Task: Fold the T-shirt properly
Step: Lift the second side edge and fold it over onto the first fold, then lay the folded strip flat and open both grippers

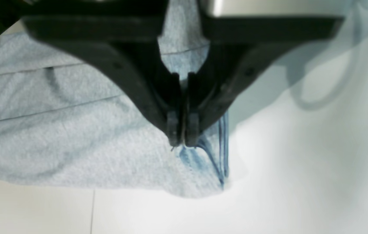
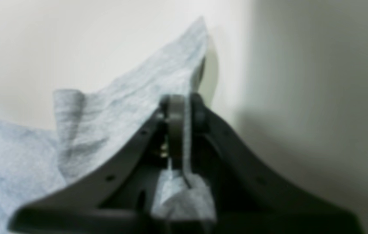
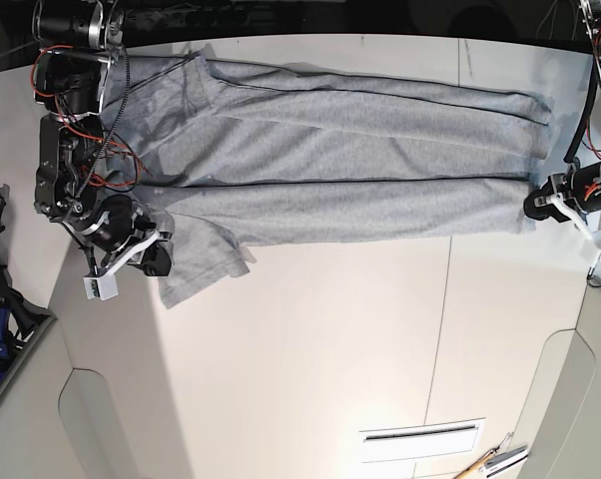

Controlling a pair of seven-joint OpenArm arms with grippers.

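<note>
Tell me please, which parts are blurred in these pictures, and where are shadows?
Left wrist view: the end effector is blurred toward the top, and soft shadows lie right of the T-shirt. Right wrist view: the foreground fingers are strongly out of focus. Base view: the T-shirt's folds look fairly sharp.

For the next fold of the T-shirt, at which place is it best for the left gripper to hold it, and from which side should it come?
I would grip the near corner at the left arm's end of the T-shirt, with the left gripper coming from that outer side. The layered edges end there, so the fingers could probably pinch the cloth.
</note>
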